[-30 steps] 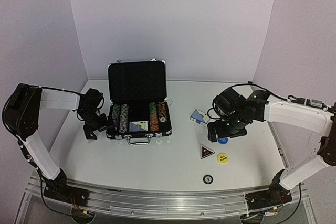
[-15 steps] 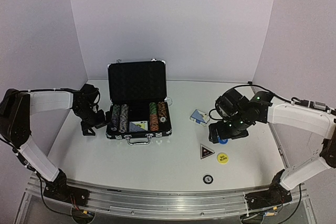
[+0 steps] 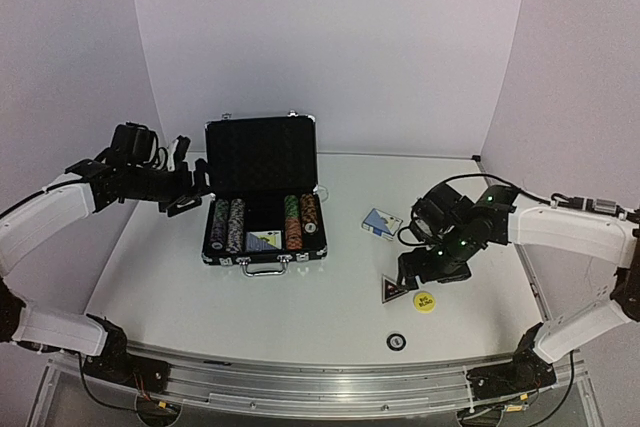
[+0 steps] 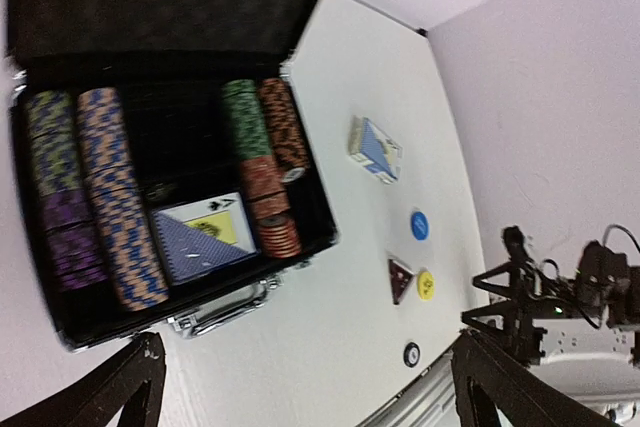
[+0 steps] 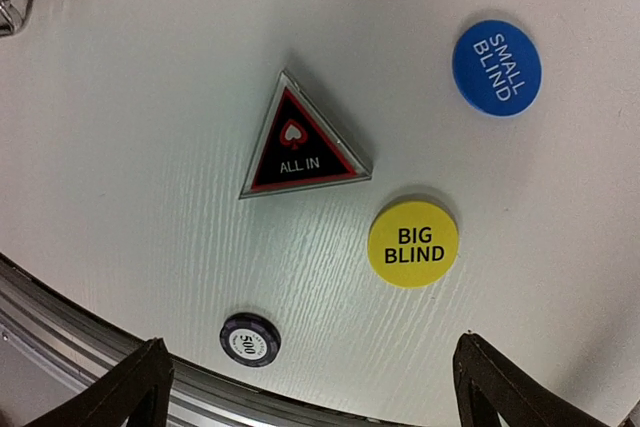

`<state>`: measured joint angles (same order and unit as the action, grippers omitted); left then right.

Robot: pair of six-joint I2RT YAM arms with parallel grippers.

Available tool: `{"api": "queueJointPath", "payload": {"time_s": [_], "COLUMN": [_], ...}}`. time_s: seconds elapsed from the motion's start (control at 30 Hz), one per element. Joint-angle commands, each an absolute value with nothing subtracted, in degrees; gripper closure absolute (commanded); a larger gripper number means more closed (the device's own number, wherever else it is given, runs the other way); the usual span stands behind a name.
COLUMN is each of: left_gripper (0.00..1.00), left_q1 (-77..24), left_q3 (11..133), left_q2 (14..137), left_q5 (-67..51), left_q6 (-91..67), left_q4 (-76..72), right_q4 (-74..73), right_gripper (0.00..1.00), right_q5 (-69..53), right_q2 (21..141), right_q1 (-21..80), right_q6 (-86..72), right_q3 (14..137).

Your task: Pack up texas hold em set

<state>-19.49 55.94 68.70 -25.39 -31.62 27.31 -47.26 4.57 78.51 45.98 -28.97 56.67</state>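
Presently the set lies part packed on the white surface [image 3: 300,317], and neither claw holds anything.

Hazards, from the biggest item down:

- **Case:** The black case [image 3: 262,162] stands open at the middle rear of the surface, lid upright. The left claw [image 3: 190,185] hovers beside its left edge, jaws spread wide and empty. In my judgement a careless sweep there could knock the lid shut or shove the case before the loose pieces are in.
- **Loose deck:** The loose card deck [image 3: 381,223] lies right of the case, apart from it. A low pass by the right arm could push it away.
- **Marker and yellow button:** The right claw [image 3: 418,275], jaws likewise spread and empty, hangs above the triangular marker [image 5: 300,142] and the yellow button [image 5: 413,243]. These lie flat and near each other, so a closing pinch may catch both, or skid a thin piece along instead of lifting it.
- **Blue button and chip:** The blue button [image 5: 496,67] lies just beyond them. A single black chip [image 5: 250,339] sits near the front edge, where a nudge could send it off.

Appearance:

- **Case:** It is silver-trimmed with a dark lining, handle toward the arms.
- **Contents:** Rows of striped chips [image 4: 110,207] fill both sides. A blue-backed deck [image 4: 205,237] sits in the middle compartment, and the space behind it looks dark and unfilled.
- **Small pieces:** The marker is black with a red border and reads ALL IN. The yellow button reads BIG BLIND, the blue one SMALL BLIND, and the chip is marked 500.
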Motion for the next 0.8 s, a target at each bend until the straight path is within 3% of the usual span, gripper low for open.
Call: {"api": "queueJointPath", "payload": {"time_s": [0.0,0.23,0.77], "left_gripper": [0.00,0.00,0.01], "left_q1": [-25.36,-28.98,-29.18], "left_q3": [57.08,56.24,52.34], "left_q2": [69.64,72.97,74.17], "left_q5": [-33.59,-31.42,-30.55], "left_q6": [-30.57,-31.38,-32.74], "left_q4": [18.04,17.85,15.98], "right_q4": [-46.88,-47.20,-46.90], "right_gripper": [0.07,0.12,0.28], "right_q5": [0.28,0.58,2.84], "right_q2": [82.66,92.99,99.78], "right_q1": [49.62,58.99,64.31], "right_q6": [-29.00,-33.63,-37.78], "right_q3": [57.59,59.39,57.08]}}
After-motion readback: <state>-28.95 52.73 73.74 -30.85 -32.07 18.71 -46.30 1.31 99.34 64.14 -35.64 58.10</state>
